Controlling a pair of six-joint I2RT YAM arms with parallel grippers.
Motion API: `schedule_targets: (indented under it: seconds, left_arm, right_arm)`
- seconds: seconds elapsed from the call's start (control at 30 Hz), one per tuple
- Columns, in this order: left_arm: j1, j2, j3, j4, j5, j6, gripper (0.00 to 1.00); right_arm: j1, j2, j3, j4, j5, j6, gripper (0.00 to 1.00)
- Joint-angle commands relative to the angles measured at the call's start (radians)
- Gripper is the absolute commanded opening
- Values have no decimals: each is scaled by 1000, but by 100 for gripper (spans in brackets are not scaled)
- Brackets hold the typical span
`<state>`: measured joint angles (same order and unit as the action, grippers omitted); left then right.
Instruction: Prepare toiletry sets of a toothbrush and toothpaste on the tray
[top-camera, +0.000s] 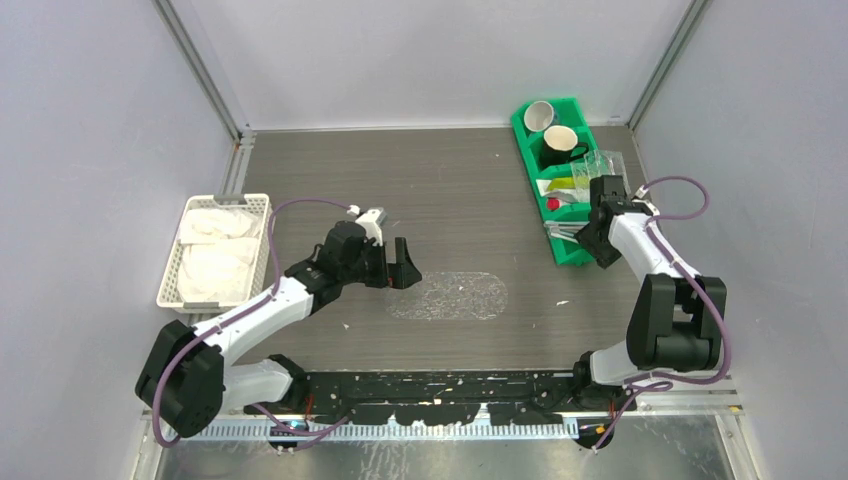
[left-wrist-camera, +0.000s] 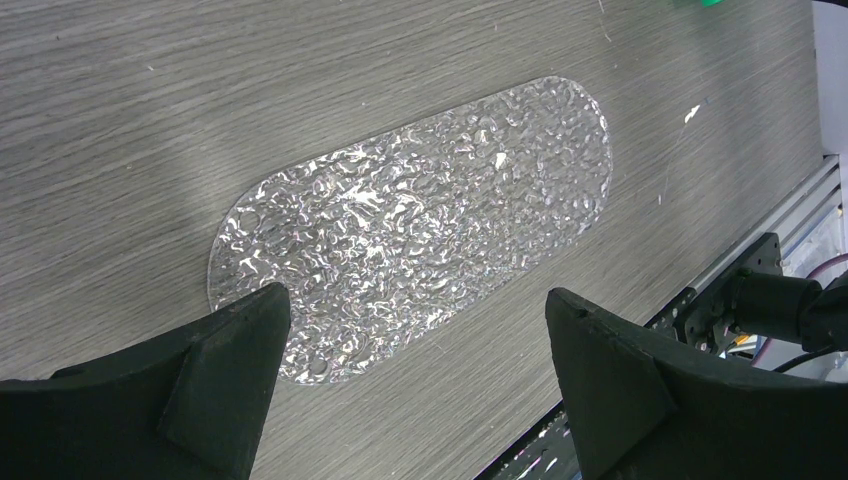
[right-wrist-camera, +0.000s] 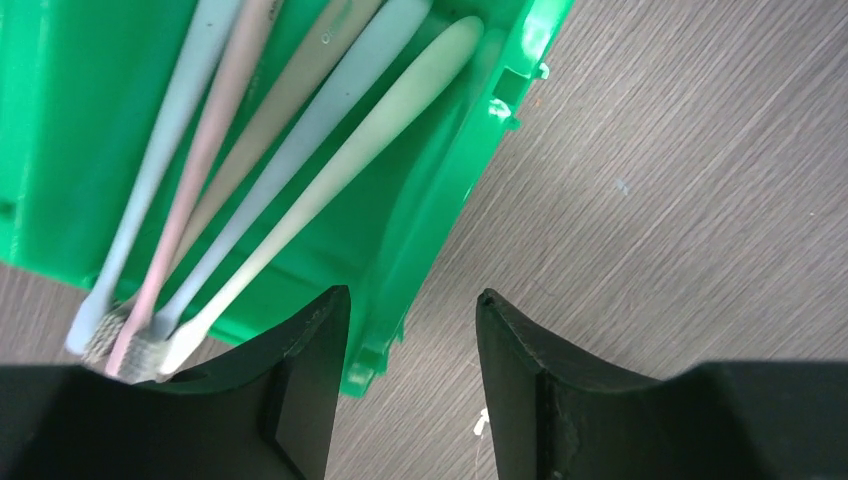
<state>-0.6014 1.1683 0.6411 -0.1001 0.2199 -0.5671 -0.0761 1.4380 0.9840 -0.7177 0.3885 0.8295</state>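
Left tool (left-wrist-camera: 415, 300) first: black fingers (left-wrist-camera: 220, 370) spread wide, nothing between them. It hangs over the bench (left-wrist-camera: 150, 120), by the tray's left end. We see the tray (left-wrist-camera: 420, 200) flat on the wood, clear, bumpy and glittery, long axis slanting across the left wrist view.

Right tool (right-wrist-camera: 410, 300): fingers (right-wrist-camera: 310, 380) partly apart, pinching nothing. Below the gap we see the corner wall of the green bin (right-wrist-camera: 60, 120) and bare bench; whether the tool touches the bin we cannot tell. Toothbrushes (right-wrist-camera: 300, 170) lie side by side in that end compartment, handles pale blue, pink, beige, blue and pale green, heads toward the tool.

Top view: tray (top-camera: 450, 297) lies mid-bench between the two arms, left tool (top-camera: 400, 265) just beside its left end. Right tool (top-camera: 590, 235) sits over the near end of the green bin (top-camera: 572, 258), which stands at the right, well apart from the tray. Far compartments hold a white cup (top-camera: 538, 115) and a black mug (top-camera: 560, 145). Clear wrappers (top-camera: 606, 165) lie in the bin, by its right wall. A white mesh basket (top-camera: 172, 270) with white contents sits at the left edge.
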Motion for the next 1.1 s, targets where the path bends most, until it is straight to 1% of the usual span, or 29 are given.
schedule_targets:
  seconds: [0.0, 0.03, 0.2, 0.27, 0.33, 0.4, 0.43, 0.53, 0.6, 0.67, 0.73, 0.93, 1.0, 1.07]
  left_arm:
    - [-3, 15, 1, 57, 9, 19, 100]
    - [-4, 16, 0, 57, 9, 19, 100]
    - [-3, 13, -5, 60, 11, 15, 100]
    - [-3, 12, -7, 65, 13, 13, 100]
    - [-3, 11, -9, 67, 13, 12, 100]
    - [-4, 9, -11, 66, 15, 11, 100]
    - [-3, 7, -11, 64, 14, 12, 100]
    - [-3, -3, -12, 56, 11, 11, 100]
    - [-3, -9, -14, 53, 8, 12, 100]
    - [-4, -11, -15, 53, 7, 8, 100]
    - [-3, -12, -15, 57, 7, 5, 100]
    - [-3, -5, -13, 66, 11, -4, 100]
    - [-3, -7, -9, 58, 7, -1, 100]
    - [-3, -11, 1, 38, 1, 3, 100]
  right_arm:
    - [-15, 39, -9, 70, -7, 44, 55]
    - [-18, 46, -14, 74, -7, 46, 54]
    - [-33, 30, -69, 78, 26, 76, 41]
    - [-41, 35, -85, 86, 27, 81, 40]
    - [-49, 48, -102, 100, 11, 84, 36]
    - [-60, 67, -119, 120, -11, 84, 30]
    - [-66, 79, -127, 131, -23, 80, 25]
    - [-80, 103, -146, 160, -48, 60, 17]
    - [-87, 112, -152, 175, -68, 34, 8]
    - [-90, 111, -158, 198, -104, -13, 3]
    - [-89, 106, -159, 212, -145, -68, 1]
    - [-77, 95, -137, 201, -241, -213, 1]
    - [-45, 88, -126, 183, -237, -235, 1]
    - [19, 93, -107, 173, -229, -255, 1]
